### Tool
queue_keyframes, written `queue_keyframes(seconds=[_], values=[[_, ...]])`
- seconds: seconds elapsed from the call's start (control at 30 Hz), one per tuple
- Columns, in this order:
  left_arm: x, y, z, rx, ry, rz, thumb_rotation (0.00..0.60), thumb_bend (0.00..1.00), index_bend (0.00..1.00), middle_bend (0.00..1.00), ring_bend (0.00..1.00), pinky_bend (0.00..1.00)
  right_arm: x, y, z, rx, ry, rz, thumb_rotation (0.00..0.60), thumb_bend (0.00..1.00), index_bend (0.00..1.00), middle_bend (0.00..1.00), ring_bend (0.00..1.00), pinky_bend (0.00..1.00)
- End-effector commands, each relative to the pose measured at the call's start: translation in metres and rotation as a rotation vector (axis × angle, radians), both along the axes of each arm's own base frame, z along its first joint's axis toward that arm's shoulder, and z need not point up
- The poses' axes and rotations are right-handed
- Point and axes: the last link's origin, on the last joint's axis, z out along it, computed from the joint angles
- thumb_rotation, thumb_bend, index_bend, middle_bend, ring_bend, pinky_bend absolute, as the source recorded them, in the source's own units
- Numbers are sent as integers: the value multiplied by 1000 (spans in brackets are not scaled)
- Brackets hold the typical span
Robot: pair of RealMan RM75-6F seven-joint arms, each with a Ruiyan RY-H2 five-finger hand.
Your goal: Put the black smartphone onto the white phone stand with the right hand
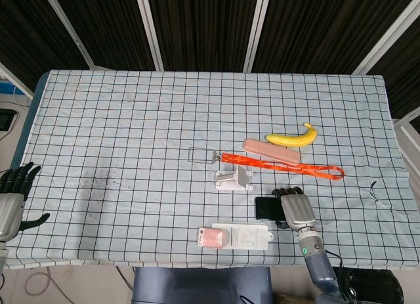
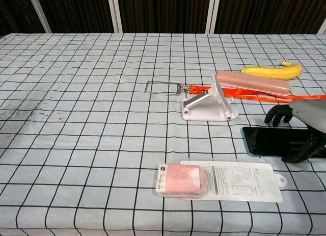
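The right hand is low over the right part of the black smartphone, near the front edge of the table. In the chest view this hand has its dark fingers curved down behind the far edge of the phone, and the thumb is at the near edge. I cannot tell if the fingers already grip the phone or only touch it; the phone lies flat on the checkered tablecloth.

Just beyond the phone, to its left, stands the white phone stand, with nothing on it. In the chest view the stand shows a tilted plate on a flat base. Behind the stand lies an orange lanyard which goes to the right, with a metal wire clip at its left end. A pink flat case lies across the lanyard, and a yellow banana is just behind the case.

In front of the phone, at the table edge, there is a white package with a pink item at its left end.

The left hand is far away at the left border of the head view, off the table, with its fingers spread and holding nothing.
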Motion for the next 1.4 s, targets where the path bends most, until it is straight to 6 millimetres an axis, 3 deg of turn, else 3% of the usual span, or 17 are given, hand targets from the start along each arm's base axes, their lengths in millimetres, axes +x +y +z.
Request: queue_keyframes(seconds=[0.03,0.27,0.5,0.97,1.4], values=[[0,0,0,-1,0,0,600,0,0,0,0,0,0,0,0,0,-1,-2,600,252,306,300,259,185],[0,0,0,-1,-1,4,600,0,0,0,0,0,-3,0,-2,6,9,-15,600,252,318,303,259,185],[0,0,1,-2,-4,7,600,0,0,0,0,0,-3,1,-3,9,8,-14,600,272,396,312,260,185],[0,0,1,-4,-9,10,600,0,0,0,0,0,-5,2,-6,15,18,-16,600,291,399,313,260,185],[0,0,1,-6,-17,12,600,0,0,0,0,0,-8,4,-8,40,55,-34,600,501,398,367,269,185]])
